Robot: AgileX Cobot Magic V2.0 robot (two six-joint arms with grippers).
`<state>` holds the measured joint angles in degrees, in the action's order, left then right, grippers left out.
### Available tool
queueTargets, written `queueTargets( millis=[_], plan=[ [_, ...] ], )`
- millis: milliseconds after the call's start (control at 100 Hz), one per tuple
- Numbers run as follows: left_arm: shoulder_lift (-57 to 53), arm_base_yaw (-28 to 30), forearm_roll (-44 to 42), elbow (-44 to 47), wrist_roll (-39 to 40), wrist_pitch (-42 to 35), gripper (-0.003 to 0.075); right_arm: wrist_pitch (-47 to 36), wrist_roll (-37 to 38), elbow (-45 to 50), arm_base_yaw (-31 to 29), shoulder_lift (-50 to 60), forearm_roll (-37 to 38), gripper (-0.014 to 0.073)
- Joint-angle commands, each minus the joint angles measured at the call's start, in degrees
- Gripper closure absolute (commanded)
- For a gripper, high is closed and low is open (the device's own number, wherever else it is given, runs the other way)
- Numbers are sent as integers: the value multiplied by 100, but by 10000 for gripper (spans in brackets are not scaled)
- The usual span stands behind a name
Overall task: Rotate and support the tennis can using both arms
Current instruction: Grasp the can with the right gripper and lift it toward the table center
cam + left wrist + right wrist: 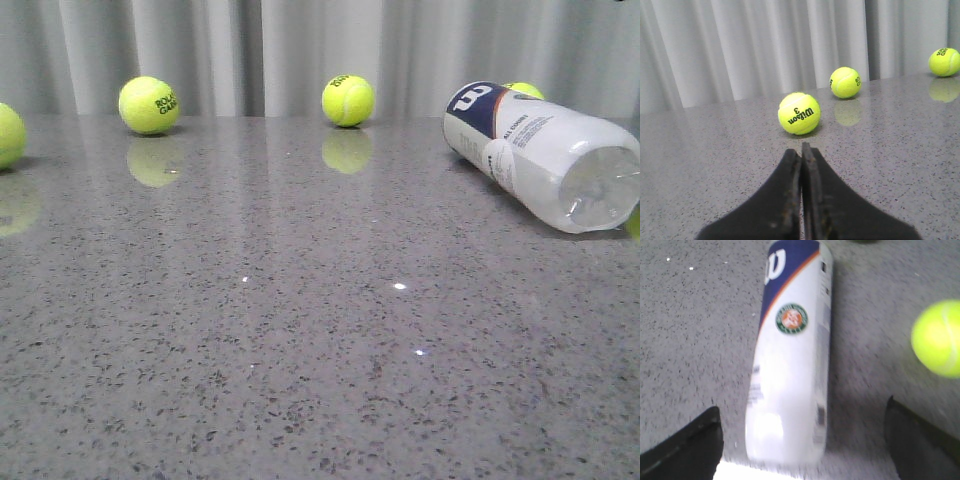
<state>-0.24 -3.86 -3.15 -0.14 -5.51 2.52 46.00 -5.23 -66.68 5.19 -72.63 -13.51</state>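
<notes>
Can (545,150) lies on its side at table's (300,350) right, between right gripper's (802,440) spread fingers (nothing held), left gripper (801,160) clenched empty; best to center, lower squarely, then close on the body.

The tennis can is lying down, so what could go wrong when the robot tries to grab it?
The tennis can lies on its side on the smooth table, so a nudge from one finger of the open right gripper might roll it away. A tennis ball lies close beside the can and could get bumped. The left gripper, shut and facing other balls, seems far from supporting it.
</notes>
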Motion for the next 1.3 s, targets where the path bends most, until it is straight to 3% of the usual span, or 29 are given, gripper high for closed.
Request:
queueTargets(
  millis=[0, 290, 640, 710, 860, 930, 1130, 1290],
  plan=[
    [-223, 18, 45, 269, 50, -469, 741, -430, -217, -510, 139, -375, -125, -48],
    [-223, 18, 45, 269, 50, -469, 741, -531, -258, -1408, 379, -1868, -69, -48],
    [-223, 18, 45, 269, 50, -469, 741, -453, -258, -1527, 379, -2689, -64, -42],
    [-223, 18, 45, 269, 50, -469, 741, -377, -258, -1527, 379, -2669, -64, 13],
    [-223, 18, 45, 269, 50, -469, 741, -317, -258, -1533, 379, -2534, -64, 270],
    [-223, 18, 45, 269, 50, -469, 741, -273, -258, -1553, 379, -2441, -64, 345],
    [-223, 18, 45, 269, 50, -469, 741, 312, -480, -2274, 430, -2281, -64, 353],
    [-223, 18, 45, 269, 50, -469, 741, 1158, -1617, -3131, 812, -2288, -64, 353]
  ],
)
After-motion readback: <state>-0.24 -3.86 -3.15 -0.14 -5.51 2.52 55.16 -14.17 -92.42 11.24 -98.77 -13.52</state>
